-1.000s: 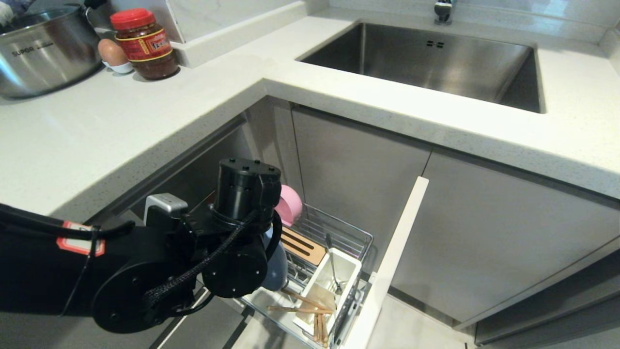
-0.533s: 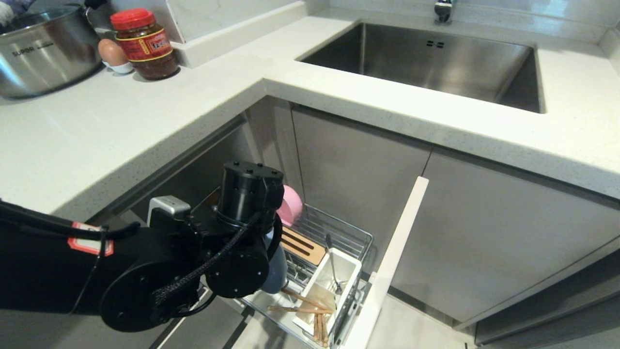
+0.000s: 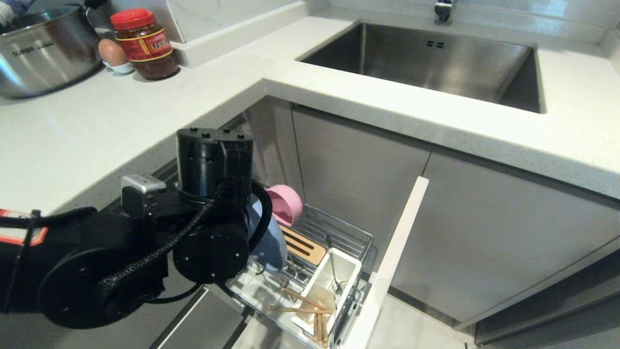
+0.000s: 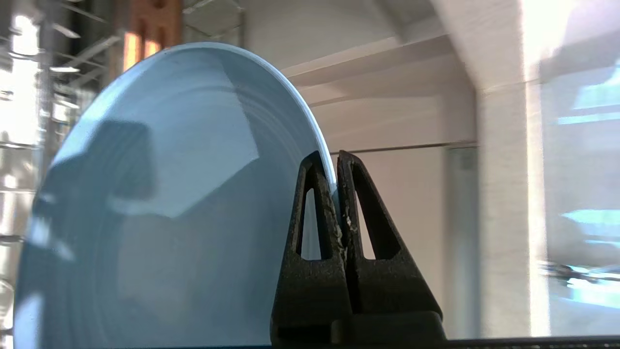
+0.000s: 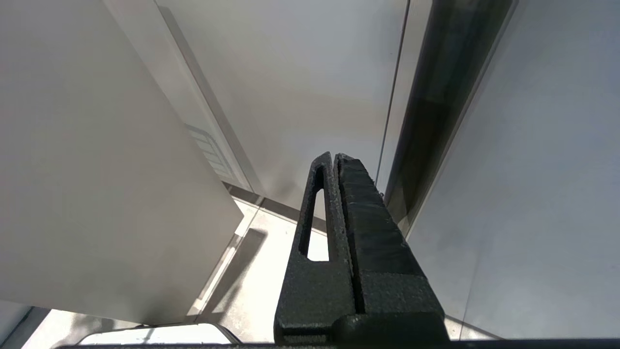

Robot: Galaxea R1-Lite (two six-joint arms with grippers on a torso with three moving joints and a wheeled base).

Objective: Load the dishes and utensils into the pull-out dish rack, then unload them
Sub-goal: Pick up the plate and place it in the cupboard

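My left gripper (image 4: 329,157) is shut on the rim of the light-blue plate (image 4: 160,203), holding it on edge. In the head view the plate (image 3: 269,245) hangs behind my left wrist, just above the pull-out dish rack (image 3: 339,230); the fingers themselves are hidden there. The pink bowl (image 3: 286,203) stands on edge at the rack's back. The chopsticks (image 3: 302,303) lie across the front, and the silver utensil (image 3: 332,261) stands in the white cutlery cup (image 3: 346,274). My right gripper (image 5: 334,156) is shut and empty, parked low by the cabinet doors.
The white drawer front (image 3: 395,257) stands out to the right of the rack. My left arm covers part of the countertop edge (image 3: 160,145). A steel pot (image 3: 43,48), an egg (image 3: 112,52) and a red-lidded jar (image 3: 145,43) stand at the counter's back left; the sink (image 3: 436,63) is at the back.
My left arm has risen and drawn back to the left with the plate, which now sits higher over the rack. The bowl and utensils have not moved.
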